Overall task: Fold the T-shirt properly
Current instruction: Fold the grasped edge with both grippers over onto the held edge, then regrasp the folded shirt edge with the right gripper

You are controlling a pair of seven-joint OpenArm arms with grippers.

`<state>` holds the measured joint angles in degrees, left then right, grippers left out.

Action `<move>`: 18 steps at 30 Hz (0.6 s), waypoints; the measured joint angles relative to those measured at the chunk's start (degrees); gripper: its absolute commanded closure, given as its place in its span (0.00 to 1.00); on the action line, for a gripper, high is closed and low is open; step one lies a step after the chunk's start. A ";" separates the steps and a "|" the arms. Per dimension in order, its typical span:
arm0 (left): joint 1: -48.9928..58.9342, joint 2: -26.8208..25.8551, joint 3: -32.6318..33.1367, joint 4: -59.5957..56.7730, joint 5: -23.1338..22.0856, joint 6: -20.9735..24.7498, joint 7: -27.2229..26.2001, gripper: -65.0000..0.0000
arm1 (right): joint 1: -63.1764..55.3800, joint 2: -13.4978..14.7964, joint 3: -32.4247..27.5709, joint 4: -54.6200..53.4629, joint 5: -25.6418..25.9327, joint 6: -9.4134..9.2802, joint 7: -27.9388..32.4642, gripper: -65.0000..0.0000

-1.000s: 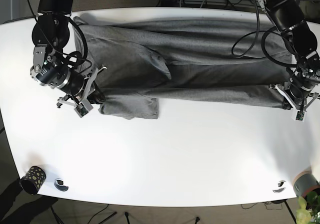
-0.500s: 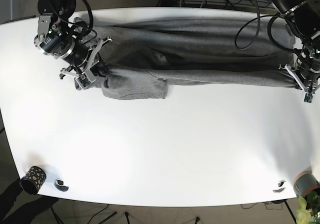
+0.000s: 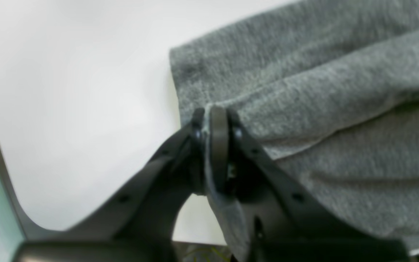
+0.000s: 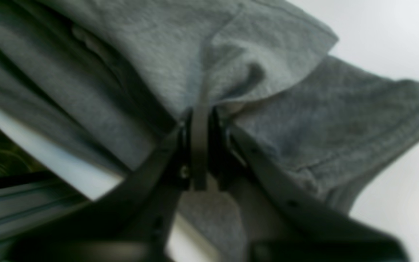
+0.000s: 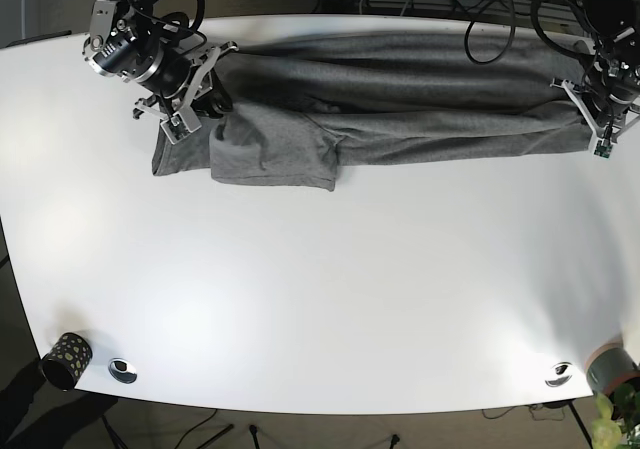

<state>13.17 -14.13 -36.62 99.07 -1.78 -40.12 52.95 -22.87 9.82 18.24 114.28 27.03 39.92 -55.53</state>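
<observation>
The grey T-shirt (image 5: 400, 94) lies folded lengthwise along the far side of the white table (image 5: 330, 279), with a sleeve (image 5: 275, 154) sticking out at the front left. My left gripper (image 5: 601, 129) is shut on the shirt's right end; the left wrist view shows its fingers (image 3: 218, 145) pinching a grey fabric edge (image 3: 304, 91). My right gripper (image 5: 186, 119) is shut on the shirt's left end; the right wrist view shows its fingers (image 4: 198, 145) clamped on bunched cloth (image 4: 267, 72).
A dark patterned cup (image 5: 64, 359) and a small round object (image 5: 122, 370) sit at the front left corner. Another small round object (image 5: 560, 374) and a grey cup (image 5: 612, 367) sit at the front right. Cables run behind the table's far edge.
Both grippers have carried the shirt's front edge toward the far side of the table, doubling the shirt over into a narrower band. Both stay shut on the fabric.
</observation>
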 measured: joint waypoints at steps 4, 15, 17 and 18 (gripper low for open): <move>-0.57 -0.02 1.27 -2.89 -0.07 -0.04 -0.07 0.49 | -0.44 -0.52 1.73 -0.02 -0.81 -0.22 -0.22 0.28; -5.79 -1.57 1.29 -2.75 -0.07 -0.02 -0.02 0.48 | 6.51 -2.86 5.01 -1.92 -0.04 -0.22 -3.15 0.21; -6.40 -1.53 1.31 -1.90 -0.04 0.00 -0.02 0.48 | 9.60 -3.02 5.07 -4.26 -0.11 -0.04 -5.70 0.23; -6.69 -1.51 1.33 -1.68 -0.02 0.00 -0.09 0.48 | 10.95 -2.99 5.07 -5.44 -0.20 -0.15 -6.23 0.24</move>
<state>6.48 -15.64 -35.29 97.38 -1.80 -40.12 52.86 -11.92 6.83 23.31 108.84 26.83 39.77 -61.76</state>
